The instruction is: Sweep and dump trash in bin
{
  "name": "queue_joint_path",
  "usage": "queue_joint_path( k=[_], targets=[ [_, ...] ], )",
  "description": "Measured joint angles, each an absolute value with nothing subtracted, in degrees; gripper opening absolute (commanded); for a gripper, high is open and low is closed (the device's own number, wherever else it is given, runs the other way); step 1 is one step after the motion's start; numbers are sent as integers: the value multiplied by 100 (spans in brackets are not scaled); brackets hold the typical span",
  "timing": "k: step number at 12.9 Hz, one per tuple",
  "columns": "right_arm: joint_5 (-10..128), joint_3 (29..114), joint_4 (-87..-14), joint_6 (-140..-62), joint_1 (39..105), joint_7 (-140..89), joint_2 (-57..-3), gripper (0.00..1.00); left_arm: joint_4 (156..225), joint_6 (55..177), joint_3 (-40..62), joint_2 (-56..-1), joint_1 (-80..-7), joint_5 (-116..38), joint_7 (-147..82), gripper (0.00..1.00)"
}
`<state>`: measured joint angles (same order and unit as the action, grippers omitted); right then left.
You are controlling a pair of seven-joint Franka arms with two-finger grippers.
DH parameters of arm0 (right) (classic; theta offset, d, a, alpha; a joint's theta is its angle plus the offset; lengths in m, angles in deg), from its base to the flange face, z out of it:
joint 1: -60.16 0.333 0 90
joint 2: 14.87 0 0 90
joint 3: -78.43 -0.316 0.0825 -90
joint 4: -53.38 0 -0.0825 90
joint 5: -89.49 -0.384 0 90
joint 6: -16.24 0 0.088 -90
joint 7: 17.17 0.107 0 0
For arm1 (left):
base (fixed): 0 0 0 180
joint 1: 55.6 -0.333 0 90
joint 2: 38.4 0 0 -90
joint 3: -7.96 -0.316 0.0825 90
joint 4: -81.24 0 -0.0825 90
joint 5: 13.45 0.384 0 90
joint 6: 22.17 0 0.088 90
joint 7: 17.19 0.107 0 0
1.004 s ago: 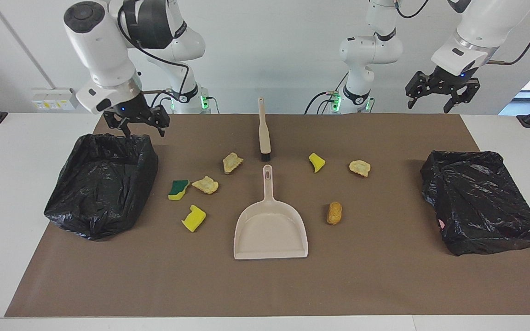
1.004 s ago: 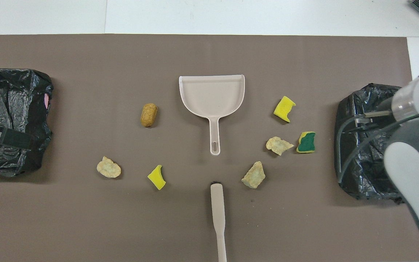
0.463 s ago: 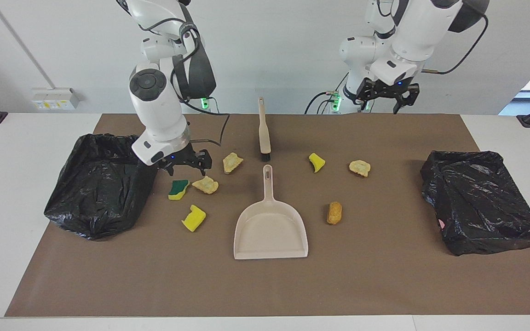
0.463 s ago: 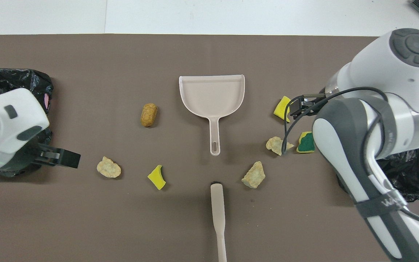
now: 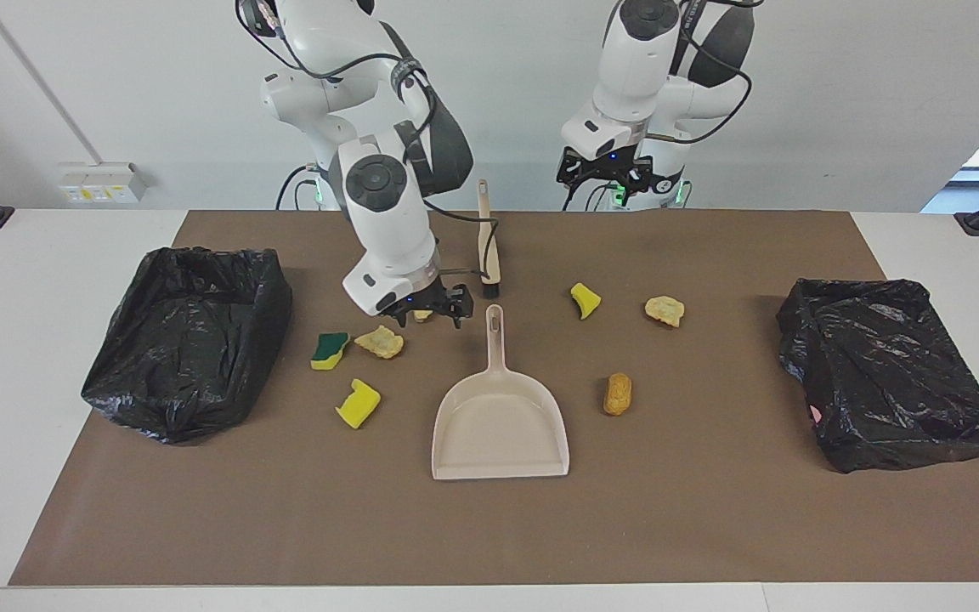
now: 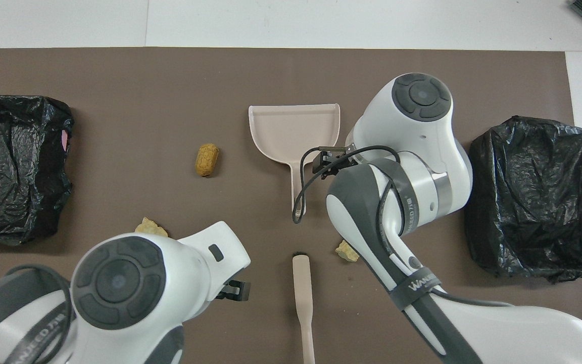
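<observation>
Over the mat beside the beige plastic dustpan (image 5: 500, 422), our right jaws (image 5: 428, 308) gape wide, ready for its handle; left jaws (image 5: 604, 172) wide near the beige black-bristled brush (image 5: 486, 242).

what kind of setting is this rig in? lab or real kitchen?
Most likely a robotics lab, not a kitchen: two white arms bolted at a white table, a brown paper mat laid as a work surface, and staged props, namely a beige plastic dustpan and two black-bagged bins.

Overhead: right arm (image 6: 397, 192) hides sponges; brush (image 6: 303, 303) handle cut off.
</observation>
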<state>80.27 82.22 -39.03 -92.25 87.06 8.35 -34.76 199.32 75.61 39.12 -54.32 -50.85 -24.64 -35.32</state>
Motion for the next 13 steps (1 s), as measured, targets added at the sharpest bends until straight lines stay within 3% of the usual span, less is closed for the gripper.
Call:
queue_joint_path(
  k=[10, 13],
  targets=[
    [7346, 8221, -3899, -9998, 9204, 1228, -4124, 100, 21085, 9451, 6049, -5347, -5076, -2738, -5566, 100],
    [7583, 8222, -3908, -10034, 9358, 1227, -4170, 85, 21186, 10007, 6429, -4992, -5076, -2756, -5970, 100]
  ],
)
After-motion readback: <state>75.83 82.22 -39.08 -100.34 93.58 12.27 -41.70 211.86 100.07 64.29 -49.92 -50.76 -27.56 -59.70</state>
